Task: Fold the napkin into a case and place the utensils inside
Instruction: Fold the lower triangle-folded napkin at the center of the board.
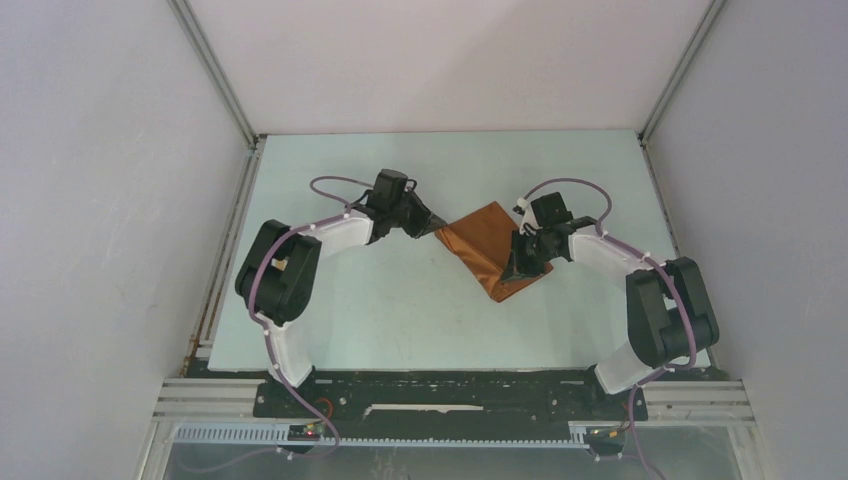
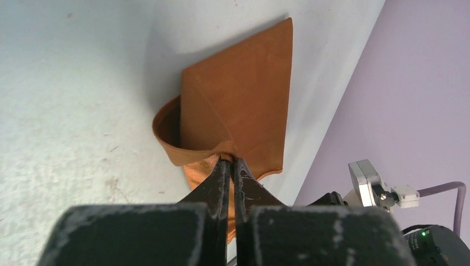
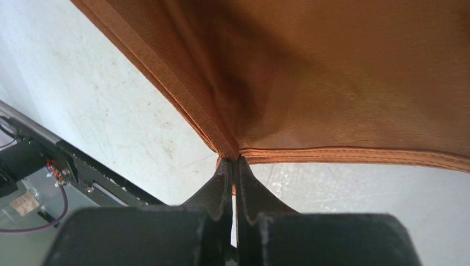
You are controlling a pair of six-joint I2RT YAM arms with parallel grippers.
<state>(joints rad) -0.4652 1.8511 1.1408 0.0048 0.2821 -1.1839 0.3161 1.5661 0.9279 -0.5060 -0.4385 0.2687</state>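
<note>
Hold napkin (image 1: 488, 240), just 3 o'clock of table (image 1: 350, 300) centre, pinched tight: left gripper (image 2: 231, 162) on 9 o'clock corner, right gripper (image 3: 235, 162) on 5 o'clock corner. Carry both across together, level, hems aligned.

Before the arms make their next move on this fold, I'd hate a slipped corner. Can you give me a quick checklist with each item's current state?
1. Left gripper pinching the napkin: ok, jaws closed on the cloth's edge.
2. Right gripper pinching a hemmed corner: ok, jaws closed on it.
3. Grips at opposite ends of the cloth: ok in the top view.
4. Folded layers lined up: cannot tell; a loop of cloth bulges beside the left grip.
5. Utensils ready nearby: not ok, none shows in any view.
</note>
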